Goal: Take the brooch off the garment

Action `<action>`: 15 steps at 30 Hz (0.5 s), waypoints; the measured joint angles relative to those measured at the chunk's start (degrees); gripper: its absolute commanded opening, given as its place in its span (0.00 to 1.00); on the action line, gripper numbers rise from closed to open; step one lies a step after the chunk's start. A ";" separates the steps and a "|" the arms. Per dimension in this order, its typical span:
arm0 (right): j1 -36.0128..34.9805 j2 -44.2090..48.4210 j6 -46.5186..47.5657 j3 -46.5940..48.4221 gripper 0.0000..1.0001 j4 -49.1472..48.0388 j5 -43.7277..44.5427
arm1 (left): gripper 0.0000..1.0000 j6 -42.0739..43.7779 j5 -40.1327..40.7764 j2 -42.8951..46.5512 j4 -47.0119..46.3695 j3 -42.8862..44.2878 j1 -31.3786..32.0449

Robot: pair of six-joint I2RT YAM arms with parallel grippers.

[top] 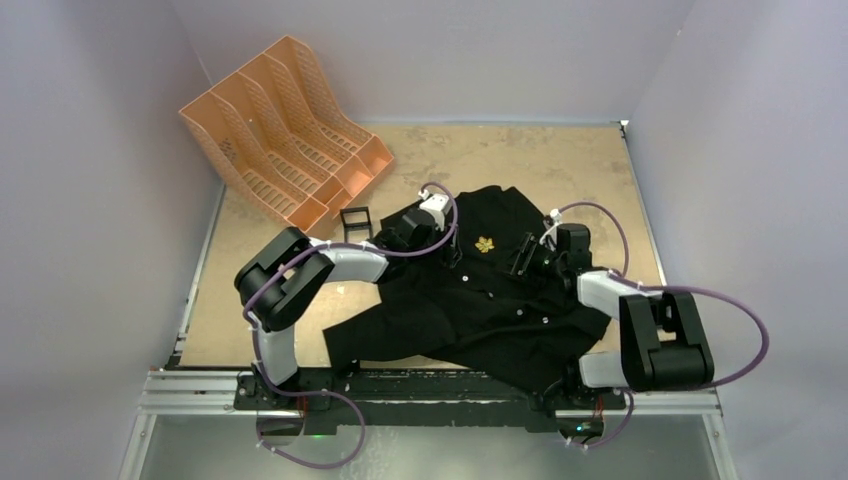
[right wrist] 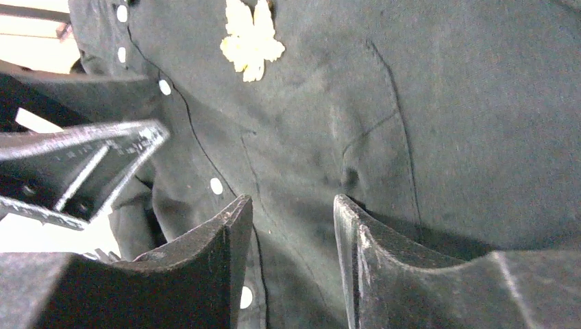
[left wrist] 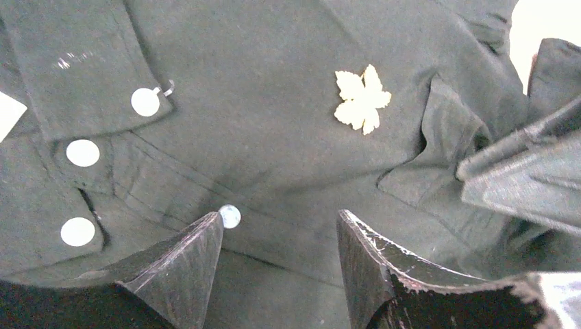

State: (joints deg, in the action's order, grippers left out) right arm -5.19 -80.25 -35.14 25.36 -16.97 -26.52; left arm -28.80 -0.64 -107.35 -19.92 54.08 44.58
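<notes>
1. On the tan desk (top: 560, 160), the black garment (top: 480, 300) is the largest thing. It lies spread across the middle, front side up, with its collar end toward the left. An orange file rack (top: 285, 130) stands well apart at the far left corner.
2. Both arms reach in over the shirt's chest from opposite sides, the left from the collar and placket side and the right from the sleeve side.
3. The left pincer (left wrist: 281, 223) hangs low over the fabric with its jaws partly apart. Only cloth shows in the gap, and it grips nothing. A small white button (left wrist: 229, 216) sits just beside its left fingertip.
4. The right pincer (right wrist: 293, 202) is likewise partly open and empty, with its tips close above a crease in the chest panel.
5. The brooch (top: 485, 243), a tiny gold leaf, is pinned flat on the chest between the two pincers.
   - From the left wrist it lies ahead of the gap and off to the right.
   - From the right wrist it lies ahead and to the left, near the top edge of that view.
   - Overhead, neither arm looks clearly nearer, though the left may be slightly so.
   - The leaf is about as broad as it is long, so no grasp axis stands out, and its pin is hidden beneath it.
</notes>
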 measured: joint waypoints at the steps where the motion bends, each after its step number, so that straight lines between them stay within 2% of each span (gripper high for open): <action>1: -0.02 1.44 0.68 0.17 0.53 2.49 0.26 | 0.64 0.55 0.33 0.00 0.92 0.79 -0.09; 2: -0.07 2.62 1.29 0.44 0.54 4.46 0.50 | 0.68 1.01 0.50 0.00 1.46 1.38 -0.24; 5: -0.11 5.49 3.30 2.29 0.51 9.53 1.55 | 0.93 2.47 0.72 0.00 2.25 3.56 -0.66; 6: -0.11 6.16 3.74 3.41 0.50 10.64 1.57 | 0.98 2.73 0.68 0.00 2.23 4.09 -0.70; 11: -0.11 4.33 4.52 9.77 0.45 9.94 1.68 | 0.99 3.76 -1.60 0.00 1.62 5.75 -1.22; 15: -0.11 -2.16 4.39 14.34 0.44 5.66 1.40 | 0.94 5.03 -4.15 0.00 1.62 5.92 -1.44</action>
State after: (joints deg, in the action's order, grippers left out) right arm -5.30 -82.41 -30.74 39.70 -11.31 -25.12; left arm -23.77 -4.80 -107.35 -18.31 60.01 43.13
